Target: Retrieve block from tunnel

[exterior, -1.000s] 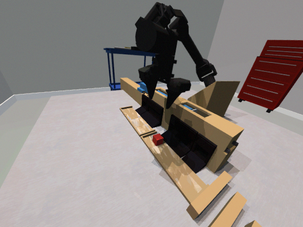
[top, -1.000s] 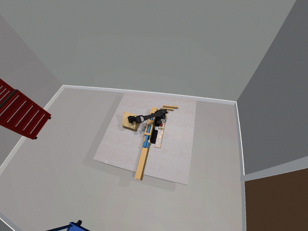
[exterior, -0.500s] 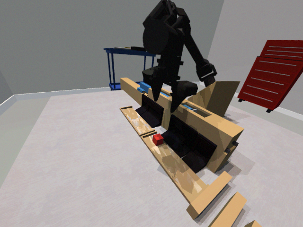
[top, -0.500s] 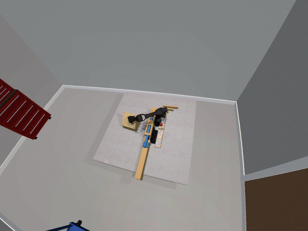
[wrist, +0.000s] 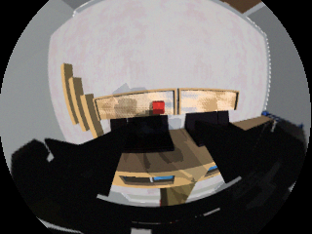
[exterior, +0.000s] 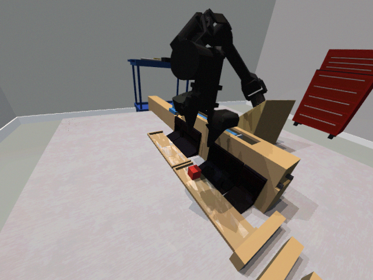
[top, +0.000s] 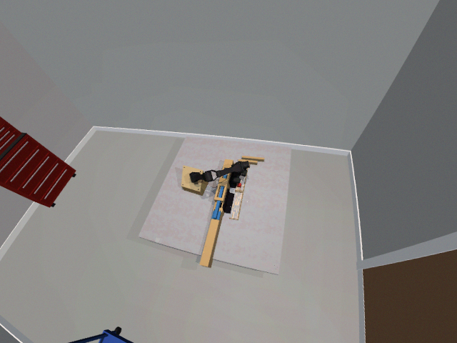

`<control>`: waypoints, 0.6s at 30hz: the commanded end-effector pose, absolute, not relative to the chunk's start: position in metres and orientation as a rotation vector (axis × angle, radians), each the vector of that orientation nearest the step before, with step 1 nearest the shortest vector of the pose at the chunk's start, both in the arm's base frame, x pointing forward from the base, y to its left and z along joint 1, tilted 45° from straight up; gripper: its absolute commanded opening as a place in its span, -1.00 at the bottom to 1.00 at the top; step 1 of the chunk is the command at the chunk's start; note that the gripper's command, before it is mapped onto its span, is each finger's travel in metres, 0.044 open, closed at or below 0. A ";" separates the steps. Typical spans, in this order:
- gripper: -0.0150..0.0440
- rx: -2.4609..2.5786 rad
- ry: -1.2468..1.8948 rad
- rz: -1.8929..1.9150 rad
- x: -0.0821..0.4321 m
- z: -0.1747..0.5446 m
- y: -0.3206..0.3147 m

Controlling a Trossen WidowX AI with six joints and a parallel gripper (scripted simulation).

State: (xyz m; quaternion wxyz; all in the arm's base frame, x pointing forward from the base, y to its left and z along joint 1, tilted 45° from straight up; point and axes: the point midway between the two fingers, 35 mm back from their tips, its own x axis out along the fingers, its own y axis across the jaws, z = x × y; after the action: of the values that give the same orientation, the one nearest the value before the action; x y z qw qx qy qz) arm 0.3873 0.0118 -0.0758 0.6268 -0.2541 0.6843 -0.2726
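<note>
Nearest me lie the loose wooden bars, side by side past the tray's end. Just beyond them, the small red cube sits out of the tunnel, in the shallow framed tray, near its crosswise divider. It looks light and rigid to me, with flat faces that should take a firm pinch without giving. I'd grip two opposite sides, low and square; catching a corner could twist it loose or skid it along the tray. Farther back, above the wooden tunnel housing, the gripper hangs with fingers spread wide, nothing between them.
</note>
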 end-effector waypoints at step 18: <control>1.00 -0.591 1.572 -0.620 0.387 -0.103 -0.013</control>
State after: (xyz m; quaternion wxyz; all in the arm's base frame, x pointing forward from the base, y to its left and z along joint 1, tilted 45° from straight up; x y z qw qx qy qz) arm 0.3885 -0.0087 -0.0980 0.6275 -0.2537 0.6842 -0.2717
